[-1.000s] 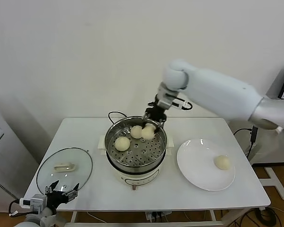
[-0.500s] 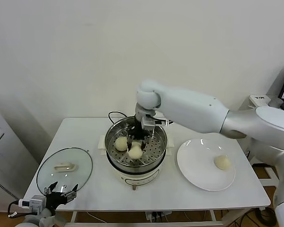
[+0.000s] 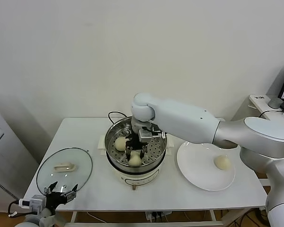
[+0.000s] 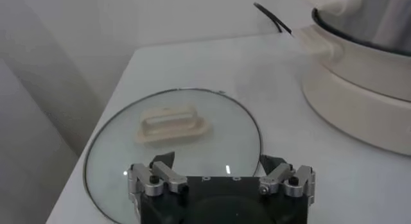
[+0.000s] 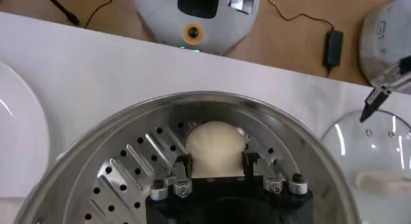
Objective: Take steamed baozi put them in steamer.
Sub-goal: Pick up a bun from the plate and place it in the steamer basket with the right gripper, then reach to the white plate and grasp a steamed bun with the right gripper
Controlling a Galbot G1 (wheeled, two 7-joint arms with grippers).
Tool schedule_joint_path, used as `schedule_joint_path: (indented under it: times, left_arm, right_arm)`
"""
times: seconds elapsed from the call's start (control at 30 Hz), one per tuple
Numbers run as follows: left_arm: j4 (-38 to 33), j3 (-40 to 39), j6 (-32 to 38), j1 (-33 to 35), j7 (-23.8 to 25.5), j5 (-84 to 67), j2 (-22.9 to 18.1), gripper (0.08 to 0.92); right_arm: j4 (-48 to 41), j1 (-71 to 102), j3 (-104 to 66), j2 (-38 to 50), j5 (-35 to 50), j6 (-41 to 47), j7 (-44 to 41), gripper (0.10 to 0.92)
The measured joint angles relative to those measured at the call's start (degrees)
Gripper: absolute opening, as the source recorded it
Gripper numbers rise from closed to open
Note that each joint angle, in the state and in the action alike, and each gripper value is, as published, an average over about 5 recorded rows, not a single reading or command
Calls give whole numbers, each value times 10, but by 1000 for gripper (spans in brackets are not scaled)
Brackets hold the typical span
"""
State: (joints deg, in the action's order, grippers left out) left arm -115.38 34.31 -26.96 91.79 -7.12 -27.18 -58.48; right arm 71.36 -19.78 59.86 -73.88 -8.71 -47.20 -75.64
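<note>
Nearest the robot, the left gripper (image 3: 61, 193) is parked low by the worktop's (image 3: 85, 127) front-left corner, fingers spread wide & empty, w/ the glass lid (image 3: 64, 169) lying flat just beyond it. Mid-worktop sits the steamer (image 3: 114, 161), and the right gripper (image 3: 135, 152) is down inside it: its fingers (image 5: 182, 169) sit either side of a baozi (image 5: 214, 147) resting on the perforated tray, close against it, but whether they clamp or have let go can't be told. In the head view two more buns seem to lie farther back in the pot, one (image 3: 120, 143) clear on the left, the other mostly hidden by the wrist. On the right, the white plate (image 3: 194, 165) carries the last baozi (image 3: 222, 162), well apart from the pot. Judging by look, the buns are light, soft, smooth-skinned & easily dented, prob. a bit tacky; best taken across the widest part of the dome, low on the sides, w/ gentle squeeze only. The black cord (image 3: 114, 114) runs off behind the pot.
</note>
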Motion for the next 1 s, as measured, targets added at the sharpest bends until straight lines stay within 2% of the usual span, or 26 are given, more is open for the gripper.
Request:
schedule_joint_path:
  times: [0.2,0.3,0.6,1.0]
  left_arm:
    - [-1,1,1,2,0,0,-1,823]
    - [-2,2,2,4,0,0,-1,823]
    - [-3,3,2,5,0,0,-1,823]
    - [-7,9,2,8,0,1,0,823]
  right_arm:
    - [4,-1,-4,3,-3,0,0,752]
    - [2,-7,-9,5,-3,0,-2,807]
    - [-31,-55,-29,27,27,28,-15,823]
    - [-137,-116,-19,113,90,153,-47,823]
